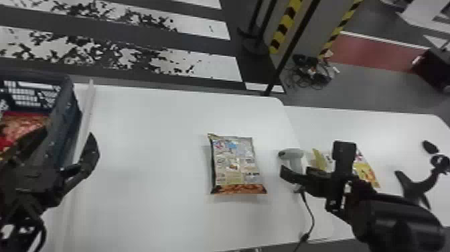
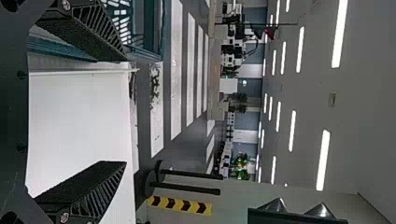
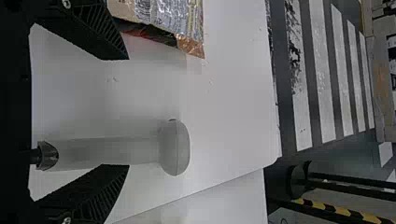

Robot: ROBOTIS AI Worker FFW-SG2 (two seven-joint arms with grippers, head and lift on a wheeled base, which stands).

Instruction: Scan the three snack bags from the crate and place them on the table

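Note:
My left gripper [image 1: 68, 142] is open beside the dark blue crate [image 1: 65, 110]; in the left wrist view the same gripper [image 2: 126, 111] has nothing between its fingers. A red snack bag [image 1: 25, 122] lies inside the crate. Another snack bag [image 1: 234, 164], printed back up, rests on the white table [image 1: 147, 150]. My right gripper [image 1: 297, 171] stands open at the grey scanner [image 1: 292, 154]. In the right wrist view the scanner [image 3: 112, 150] has its handle between the fingers of this gripper [image 3: 128, 112], with a gap on the upper side only. A yellow snack bag [image 1: 366, 171] is partly hidden behind the right arm.
A second white table [image 1: 334, 117] adjoins on the right and carries a black curved stand [image 1: 415, 187]. The scanner's cable [image 1: 312, 214] runs toward the front edge. Beyond the tables are a black pole [image 1: 288, 57] and striped posts.

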